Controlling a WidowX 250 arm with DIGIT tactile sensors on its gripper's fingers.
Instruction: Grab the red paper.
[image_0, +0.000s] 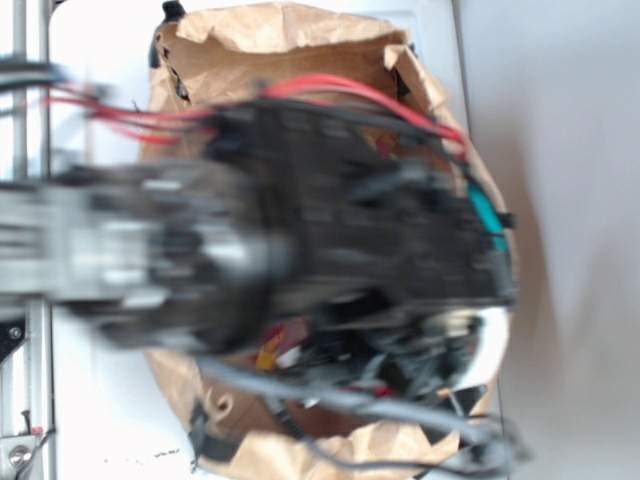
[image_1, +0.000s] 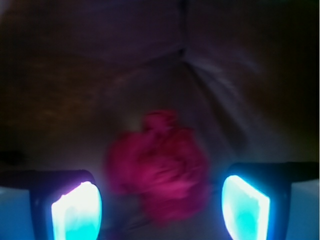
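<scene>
Fingers (image_1: 77, 210) spread wide on my gripper (image_1: 161, 207), red paper (image_1: 160, 170) lying between and just ahead of them on the dim floor of the brown bag (image_0: 290, 40), and I worry that closing early pinches only a loose fold, or snags the bag.

The exterior view is bright and washed out, with the arm (image_0: 300, 230) motion-blurred. The wrist view is dim and soft; the fingertips (image_1: 77, 212) glare cyan.
</scene>
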